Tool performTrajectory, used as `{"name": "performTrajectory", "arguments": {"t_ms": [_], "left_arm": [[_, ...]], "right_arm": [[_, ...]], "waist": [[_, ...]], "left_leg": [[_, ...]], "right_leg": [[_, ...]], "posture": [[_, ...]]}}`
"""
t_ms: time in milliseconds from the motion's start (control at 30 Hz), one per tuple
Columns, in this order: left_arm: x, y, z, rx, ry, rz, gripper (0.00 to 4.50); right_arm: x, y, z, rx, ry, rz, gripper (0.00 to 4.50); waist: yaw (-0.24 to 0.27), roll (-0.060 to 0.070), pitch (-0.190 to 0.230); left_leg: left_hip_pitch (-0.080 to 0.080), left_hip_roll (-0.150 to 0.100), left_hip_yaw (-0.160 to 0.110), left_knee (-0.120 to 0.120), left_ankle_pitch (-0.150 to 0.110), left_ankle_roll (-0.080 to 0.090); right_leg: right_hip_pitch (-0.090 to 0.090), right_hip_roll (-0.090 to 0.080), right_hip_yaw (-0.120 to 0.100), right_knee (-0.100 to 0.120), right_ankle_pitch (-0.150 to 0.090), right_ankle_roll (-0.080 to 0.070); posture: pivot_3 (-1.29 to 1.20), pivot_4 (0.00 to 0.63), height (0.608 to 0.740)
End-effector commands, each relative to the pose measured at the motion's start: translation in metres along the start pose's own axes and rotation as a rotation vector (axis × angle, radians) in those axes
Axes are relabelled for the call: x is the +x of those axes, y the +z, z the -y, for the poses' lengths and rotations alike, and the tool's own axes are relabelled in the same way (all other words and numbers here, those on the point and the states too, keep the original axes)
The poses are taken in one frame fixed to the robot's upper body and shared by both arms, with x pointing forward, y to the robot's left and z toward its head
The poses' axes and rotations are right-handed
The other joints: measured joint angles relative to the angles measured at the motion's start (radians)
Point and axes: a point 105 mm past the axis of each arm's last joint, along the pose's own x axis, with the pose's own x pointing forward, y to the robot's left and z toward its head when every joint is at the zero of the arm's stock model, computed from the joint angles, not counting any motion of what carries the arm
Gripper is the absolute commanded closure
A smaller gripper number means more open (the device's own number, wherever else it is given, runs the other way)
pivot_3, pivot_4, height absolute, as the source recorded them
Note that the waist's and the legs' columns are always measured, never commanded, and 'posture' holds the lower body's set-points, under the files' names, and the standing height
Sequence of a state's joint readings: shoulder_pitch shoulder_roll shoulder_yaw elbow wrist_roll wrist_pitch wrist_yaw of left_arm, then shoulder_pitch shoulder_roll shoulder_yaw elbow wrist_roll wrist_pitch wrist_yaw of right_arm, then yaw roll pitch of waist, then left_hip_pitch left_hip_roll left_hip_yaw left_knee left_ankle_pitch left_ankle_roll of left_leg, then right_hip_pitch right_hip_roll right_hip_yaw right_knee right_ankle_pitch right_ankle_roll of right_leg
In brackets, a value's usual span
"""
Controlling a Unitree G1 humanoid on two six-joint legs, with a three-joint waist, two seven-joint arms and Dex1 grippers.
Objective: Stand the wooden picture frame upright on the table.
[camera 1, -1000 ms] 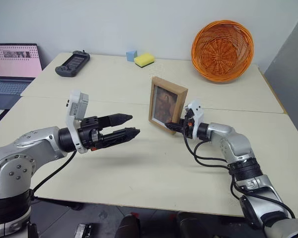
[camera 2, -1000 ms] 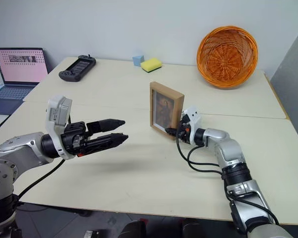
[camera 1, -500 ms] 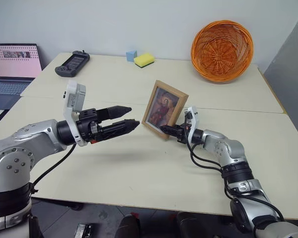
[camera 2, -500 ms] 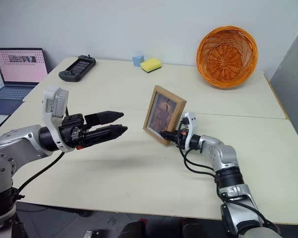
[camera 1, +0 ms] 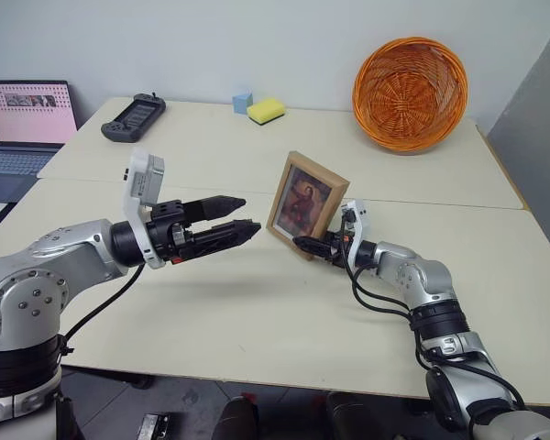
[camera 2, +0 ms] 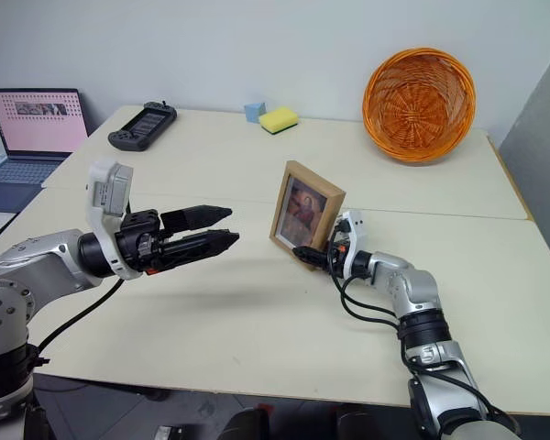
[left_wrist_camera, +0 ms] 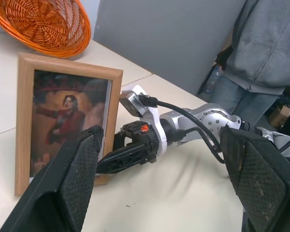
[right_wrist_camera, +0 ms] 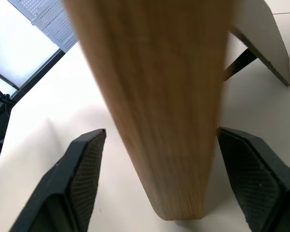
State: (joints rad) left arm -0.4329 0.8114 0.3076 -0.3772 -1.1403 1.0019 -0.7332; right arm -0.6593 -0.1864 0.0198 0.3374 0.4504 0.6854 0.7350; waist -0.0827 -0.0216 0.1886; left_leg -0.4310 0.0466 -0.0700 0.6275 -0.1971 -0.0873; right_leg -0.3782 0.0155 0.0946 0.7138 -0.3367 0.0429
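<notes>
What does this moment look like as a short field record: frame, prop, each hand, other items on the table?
frame: wooden picture frame standing on the table, picture facing the left hand
prop: folded out behind, foot on the tabletop
right hand: at the frame's lower corner, fingers open on either side of its edge, gaps visible on both sides
left hand: open, above the table, apart from the frame
other items: orange wicker basket, yellow sponge, black controller, laptop

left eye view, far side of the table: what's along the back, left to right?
laptop → black handheld game console → small light-blue block → yellow sponge → orange wicker basket
</notes>
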Motion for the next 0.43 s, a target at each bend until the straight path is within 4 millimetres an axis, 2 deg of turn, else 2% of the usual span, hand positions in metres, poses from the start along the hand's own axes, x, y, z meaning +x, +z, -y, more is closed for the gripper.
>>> {"name": "performTrajectory", "arguments": {"t_ms": [33,433], "left_arm": [[0.0002,0.0035,0.0019,0.012,-0.002,-0.008,0.4],[0.0004,0.0046,-0.0031,-0.041,-0.003,-0.005,0.4]], "right_arm": [[0.0006,0.0075,-0.0032,-0.021,0.007,0.028,0.64],[-0.0015,0.0081,-0.0022,-0.006,0.003,0.029,0.64]], "waist": [[0.0,0.0,0.0],[0.0,0.0,0.0]], "left_leg": [[0.0,0.0,0.0,0.0,0.0,0.0],[0.0,0.0,0.0,0.0,0.0,0.0]], "right_leg": [[0.0,0.0,0.0,0.0,0.0,0.0],[0.0,0.0,0.0,0.0,0.0,0.0]], "posture": [[0.0,0.15,0.74],[0.0,0.15,0.74]]}}
